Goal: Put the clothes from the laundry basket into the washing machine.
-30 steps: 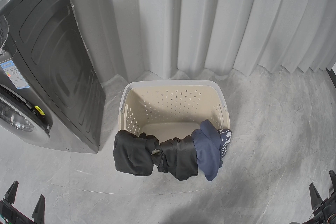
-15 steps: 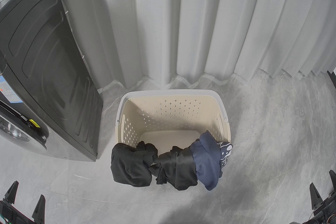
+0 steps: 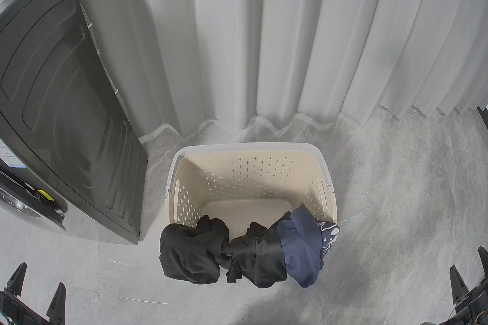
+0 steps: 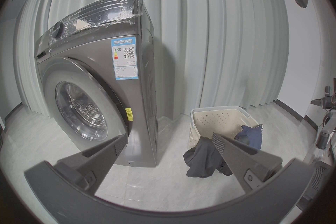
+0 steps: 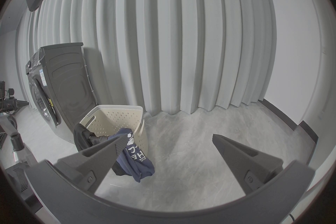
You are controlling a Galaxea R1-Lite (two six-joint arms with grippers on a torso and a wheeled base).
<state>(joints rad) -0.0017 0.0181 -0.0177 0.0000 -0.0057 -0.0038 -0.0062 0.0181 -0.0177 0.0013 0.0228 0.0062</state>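
Both sets of fingers [image 4: 101, 156] spread wide, holding nothing: left gripper [image 3: 38, 285] and right gripper [image 3: 467, 265], low, well short of the basket [image 3: 244, 148]. Closing in, judging by the whole view's shift since a second ago; no move of the laundry itself. Clothes [image 3: 254, 252] draped over the near rim. Washer [image 3: 61, 102] off left. Nothing loaded yet.

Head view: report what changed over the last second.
The whole picture shifted: the camera moved, not the things. The basket shows lower, the washing machine farther left. Nothing grasped or released. The clothes stay draped over the basket's near rim; left gripper and right gripper stay low, fingers open.
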